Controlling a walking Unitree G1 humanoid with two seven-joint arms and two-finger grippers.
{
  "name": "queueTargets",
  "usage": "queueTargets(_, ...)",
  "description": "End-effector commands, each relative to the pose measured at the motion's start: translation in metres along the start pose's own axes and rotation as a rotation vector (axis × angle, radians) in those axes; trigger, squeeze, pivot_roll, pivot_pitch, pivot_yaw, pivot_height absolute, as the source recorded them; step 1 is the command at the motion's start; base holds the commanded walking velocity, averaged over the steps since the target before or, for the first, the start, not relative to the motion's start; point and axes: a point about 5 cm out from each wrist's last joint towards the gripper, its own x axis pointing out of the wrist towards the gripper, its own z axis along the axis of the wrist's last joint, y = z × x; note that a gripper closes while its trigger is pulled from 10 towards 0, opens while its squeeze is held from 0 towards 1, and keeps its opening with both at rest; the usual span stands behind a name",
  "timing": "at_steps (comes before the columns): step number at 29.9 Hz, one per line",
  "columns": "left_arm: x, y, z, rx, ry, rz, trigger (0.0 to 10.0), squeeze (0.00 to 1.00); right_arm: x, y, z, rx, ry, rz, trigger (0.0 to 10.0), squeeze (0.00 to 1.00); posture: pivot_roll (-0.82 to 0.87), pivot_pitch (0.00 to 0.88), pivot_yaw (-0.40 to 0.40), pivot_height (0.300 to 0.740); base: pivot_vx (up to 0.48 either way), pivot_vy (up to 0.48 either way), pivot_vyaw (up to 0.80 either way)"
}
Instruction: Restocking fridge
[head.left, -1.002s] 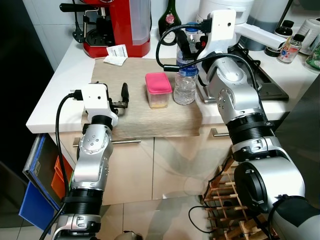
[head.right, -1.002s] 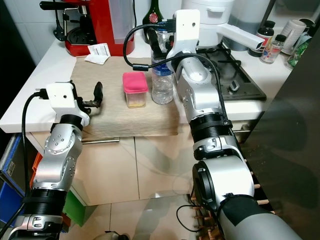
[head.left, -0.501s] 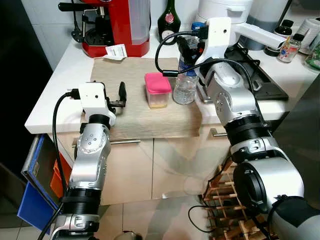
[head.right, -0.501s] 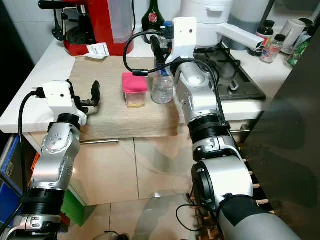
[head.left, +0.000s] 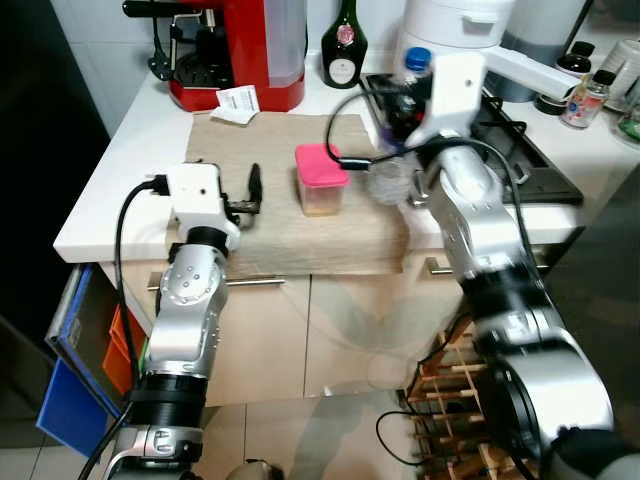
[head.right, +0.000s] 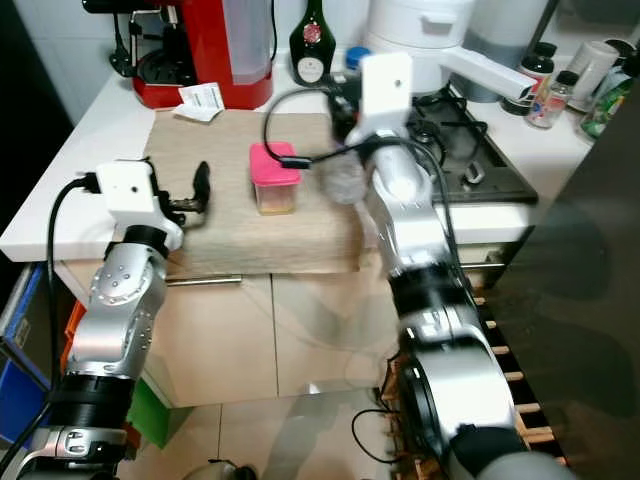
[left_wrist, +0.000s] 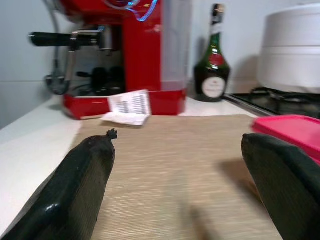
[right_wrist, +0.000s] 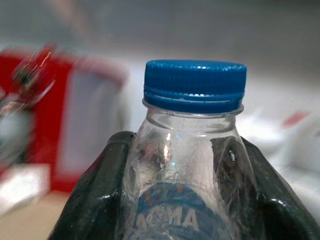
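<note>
Both arms are built of brushed silver cylindrical segments joined by black ribbed collars; small dark screws dot the round joint housings; each wrist carries a white boxy camera block with a black cable looping out of it. The left gripper (head.left: 252, 189) ends in two long matte black fingers (left_wrist: 75, 187), rounded and slightly pebbled; the right gripper (right_wrist: 192, 200) shows the same black fingers with a glossier sheen.

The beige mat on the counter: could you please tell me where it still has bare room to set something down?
The mat is bare along its front edge, and in the middle between the left end effector and the pink-lidded container. The far left corner holds a paper slip. The right edge is crowded: the right end effector holds the water bottle there.
</note>
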Motion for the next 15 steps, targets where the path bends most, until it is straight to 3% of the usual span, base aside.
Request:
queueTargets(1, 0.003, -0.006, 0.009, 0.017, -0.037, -0.036, 10.0, 0.0, 0.007, -0.008, 0.036, -0.027, -0.176, -0.043, 10.0, 0.0, -0.02, 0.0, 0.019, 0.74, 0.0, 0.0, 0.0)
queueTargets(2, 0.004, -0.013, 0.013, 0.022, -0.062, -0.079, 10.0, 0.0, 0.001, -0.017, 0.05, -0.06, -0.248, -0.096, 10.0, 0.0, -0.03, 0.0, 0.023, 0.74, 0.0, 0.0, 0.0)
queueTargets(4, 0.005, -0.018, 0.018, 0.035, -0.082, -0.104, 10.0, 0.0, -0.006, -0.02, 0.044, -0.059, -0.224, -0.117, 10.0, 0.0, -0.03, 0.0, 0.027, 0.74, 0.0, 0.0, 0.0)
queueTargets(8, 0.011, -0.023, 0.023, 0.023, -0.09, -0.11, 10.0, 0.0, -0.027, -0.021, 0.014, -0.076, -0.108, -0.146, 10.0, 0.0, -0.05, 0.0, 0.031, 0.74, -0.395, 0.0, 0.0)
queueTargets(15, 0.014, -0.026, 0.023, 0.023, -0.093, -0.126, 10.0, 0.0, -0.033, -0.018, 0.011, -0.087, -0.086, -0.158, 10.0, 0.0, -0.06, 0.0, 0.038, 0.74, -0.464, 0.0, 0.0)
